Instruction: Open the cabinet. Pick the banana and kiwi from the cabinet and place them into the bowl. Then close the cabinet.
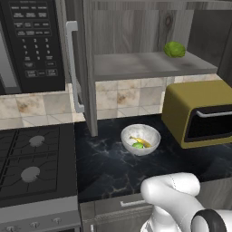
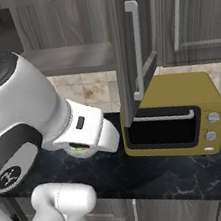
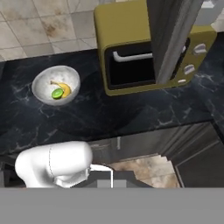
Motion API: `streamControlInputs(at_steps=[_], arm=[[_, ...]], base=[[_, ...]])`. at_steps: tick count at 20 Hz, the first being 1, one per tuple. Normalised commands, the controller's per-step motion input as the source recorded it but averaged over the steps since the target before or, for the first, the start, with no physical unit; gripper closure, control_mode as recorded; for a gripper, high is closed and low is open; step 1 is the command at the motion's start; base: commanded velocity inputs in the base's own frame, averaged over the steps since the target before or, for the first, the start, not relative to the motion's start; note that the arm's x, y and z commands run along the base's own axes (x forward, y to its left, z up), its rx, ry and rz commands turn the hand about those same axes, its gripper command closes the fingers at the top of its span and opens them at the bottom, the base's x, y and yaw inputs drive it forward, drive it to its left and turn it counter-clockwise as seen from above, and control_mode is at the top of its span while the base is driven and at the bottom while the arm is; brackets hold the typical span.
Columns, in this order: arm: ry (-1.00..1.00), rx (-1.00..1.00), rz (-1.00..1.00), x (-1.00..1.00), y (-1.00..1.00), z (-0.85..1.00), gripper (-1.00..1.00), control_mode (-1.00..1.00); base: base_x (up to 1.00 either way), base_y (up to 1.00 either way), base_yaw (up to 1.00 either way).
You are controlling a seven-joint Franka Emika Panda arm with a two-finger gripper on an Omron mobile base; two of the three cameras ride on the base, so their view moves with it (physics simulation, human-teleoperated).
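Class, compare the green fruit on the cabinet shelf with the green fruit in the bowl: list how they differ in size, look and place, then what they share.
The shelf fruit is larger and lumpy; the kiwi is smaller and smooth-looking. The shelf fruit sits alone on the grey shelf of the open cabinet; the kiwi lies low in the white bowl on the dark counter. The kiwi lies right beside the banana; the shelf fruit has nothing beside it. Both are rounded and green.

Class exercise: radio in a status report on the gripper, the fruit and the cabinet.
Gripper shut, holding nothing seen. Banana and kiwi in the bowl. Cabinet doors open; toaster oven sits under the right door.
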Motion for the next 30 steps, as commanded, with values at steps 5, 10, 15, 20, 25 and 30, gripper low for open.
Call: streamControlInputs(at_steps=[5,10,15,20,25,30], arm=[[0.00,0.11,0.00,0.00,-0.42,0.00,1.00,-1.00],[-0.02,0.14,0.00,0.00,-0.32,0.00,1.00,-1.00],[-0.15,0.19,0.00,0.00,-0.20,0.00,1.00,-1.00],[-0.17,0.21,0.00,0.09,-0.16,0.00,1.00,-1.00],[-0.13,0.21,0.00,0.14,-0.19,0.00,1.00,-1.00],[-0.10,0.19,0.00,0.15,-0.23,0.00,1.00,-1.00]], base=[[0.00,0.00,0.00],[0.00,0.00,0.00],[0.00,0.00,0.00],[0.00,0.00,0.00],[0.00,0.00,0.00],[0.00,0.00,0.00]])
